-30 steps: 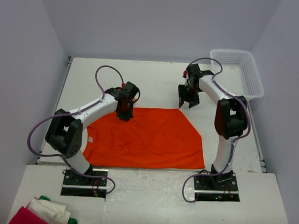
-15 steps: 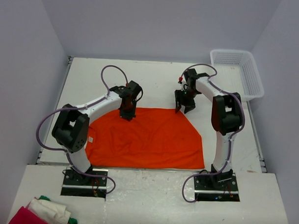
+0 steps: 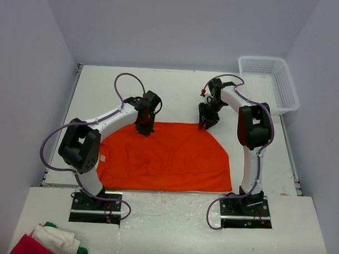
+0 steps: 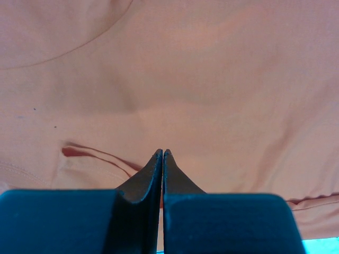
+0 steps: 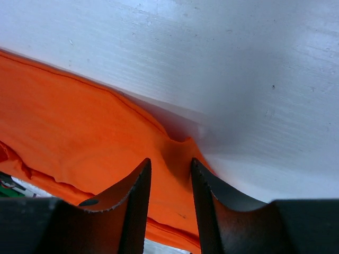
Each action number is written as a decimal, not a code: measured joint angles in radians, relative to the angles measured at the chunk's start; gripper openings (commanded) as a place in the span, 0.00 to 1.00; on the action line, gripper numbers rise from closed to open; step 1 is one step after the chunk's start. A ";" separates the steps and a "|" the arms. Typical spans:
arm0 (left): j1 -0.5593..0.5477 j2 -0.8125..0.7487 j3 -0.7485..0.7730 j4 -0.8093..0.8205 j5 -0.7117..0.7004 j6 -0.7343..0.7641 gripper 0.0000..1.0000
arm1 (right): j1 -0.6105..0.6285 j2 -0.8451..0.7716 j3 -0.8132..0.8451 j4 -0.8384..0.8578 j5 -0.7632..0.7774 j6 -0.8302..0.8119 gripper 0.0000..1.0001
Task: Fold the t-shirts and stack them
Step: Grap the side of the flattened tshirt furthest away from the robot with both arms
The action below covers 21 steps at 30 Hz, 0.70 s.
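The left gripper (image 4: 160,154) has its jaws pressed shut, tips hovering over the shirt (image 3: 168,157); whether cloth is caught between them cannot be told. The right gripper (image 5: 169,165) stands narrowly open, straddling a raised pucker at the shirt's hem. In the top view both sit at the shirt's upper edge, mid-frame. The shirt lies spread on the table (image 3: 176,88), with a basket (image 3: 286,86) at the upper right.

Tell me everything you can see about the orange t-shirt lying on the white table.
The plain bright orange cloth t-shirt looks thin and soft, with no print. It lies spread out, lightly wrinkled, on the white table between both arms. The shut left pincer hovers at its far edge; the right pincer straddles a bunched bit of hem at the far right corner, jaws apart.
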 measured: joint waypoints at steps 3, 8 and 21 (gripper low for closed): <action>0.000 -0.002 0.000 0.000 -0.001 0.000 0.00 | 0.000 0.015 0.000 -0.002 -0.002 0.002 0.19; 0.000 -0.002 0.000 -0.003 -0.010 0.004 0.00 | -0.001 0.028 0.002 -0.001 0.010 0.026 0.08; 0.000 -0.013 -0.023 -0.003 -0.013 0.010 0.00 | 0.038 0.021 0.105 0.009 0.168 0.068 0.00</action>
